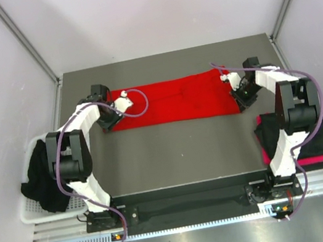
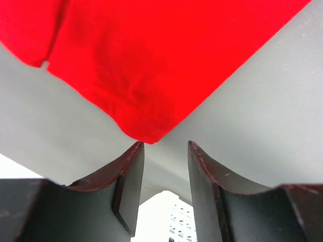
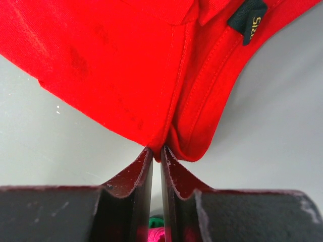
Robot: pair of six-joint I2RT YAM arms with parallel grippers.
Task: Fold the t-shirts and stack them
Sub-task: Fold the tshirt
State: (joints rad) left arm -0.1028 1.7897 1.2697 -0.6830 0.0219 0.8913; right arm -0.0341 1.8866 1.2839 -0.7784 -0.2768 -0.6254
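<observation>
A bright red t-shirt lies folded into a long band across the far middle of the table. My left gripper is at its near left corner. In the left wrist view the gripper is open and empty, with the shirt's corner just ahead of the fingertips. My right gripper is at the near right corner. In the right wrist view it is shut on the red shirt's folded edge. A dark size label shows on the cloth.
A white mesh basket at the left table edge holds a black t-shirt that hangs over its rim. At the right edge a black t-shirt lies on a pinkish-red one. Grey walls enclose the table.
</observation>
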